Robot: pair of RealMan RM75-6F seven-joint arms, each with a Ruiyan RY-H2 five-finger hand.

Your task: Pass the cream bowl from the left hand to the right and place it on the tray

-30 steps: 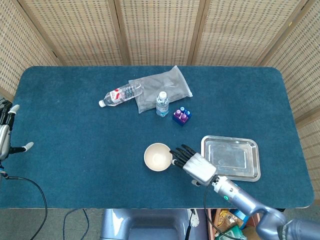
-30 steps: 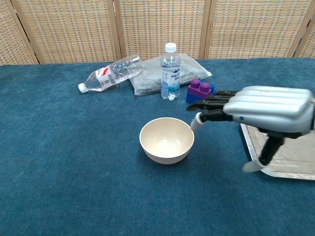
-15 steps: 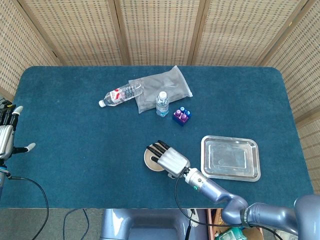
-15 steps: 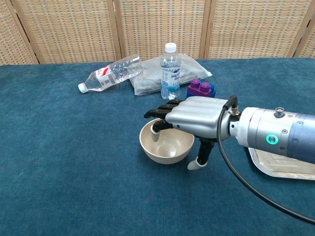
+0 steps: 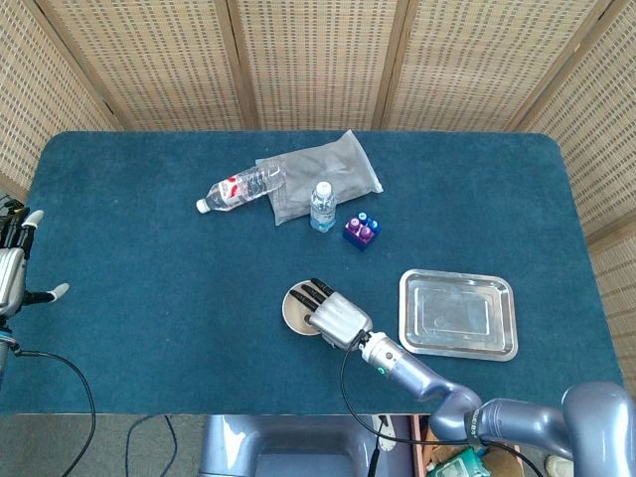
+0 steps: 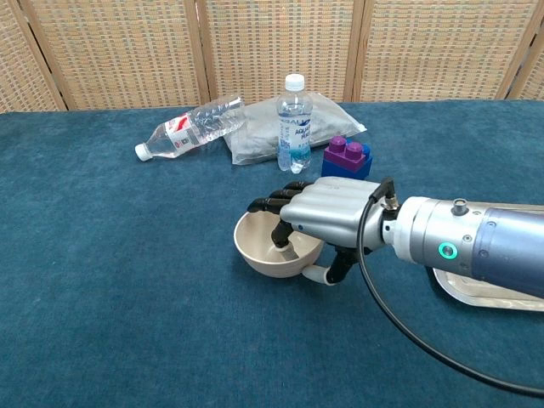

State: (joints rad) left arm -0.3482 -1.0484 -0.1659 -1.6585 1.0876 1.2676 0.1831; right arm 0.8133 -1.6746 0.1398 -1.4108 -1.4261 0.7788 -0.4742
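Note:
The cream bowl (image 5: pixel 294 307) (image 6: pixel 257 247) sits near the table's front middle, tilted slightly. My right hand (image 5: pixel 337 317) (image 6: pixel 329 212) covers its right side. The fingers reach down inside over the rim and the thumb curls under the outer wall, so the hand grips the bowl. The metal tray (image 5: pixel 458 277) (image 6: pixel 476 295) lies flat just to the right of that hand. My left hand (image 5: pixel 12 264) hovers at the table's far left edge, with its fingers apart and nothing in it; only the head view shows it.
A plastic bottle (image 5: pixel 238 187) (image 6: pixel 191 126) lies on its side at the back. An upright water bottle (image 5: pixel 322 207) (image 6: pixel 293 123) stands before a grey pouch (image 5: pixel 320 171) (image 6: pixel 336 115). Blue and purple blocks (image 5: pixel 361 230) (image 6: pixel 346 157) sit behind the bowl.
My right hand moved left from beside the bowl to over it, then its fingers dipped inside and the thumb closed under the wall. The bowl shifted slightly left and tilted.

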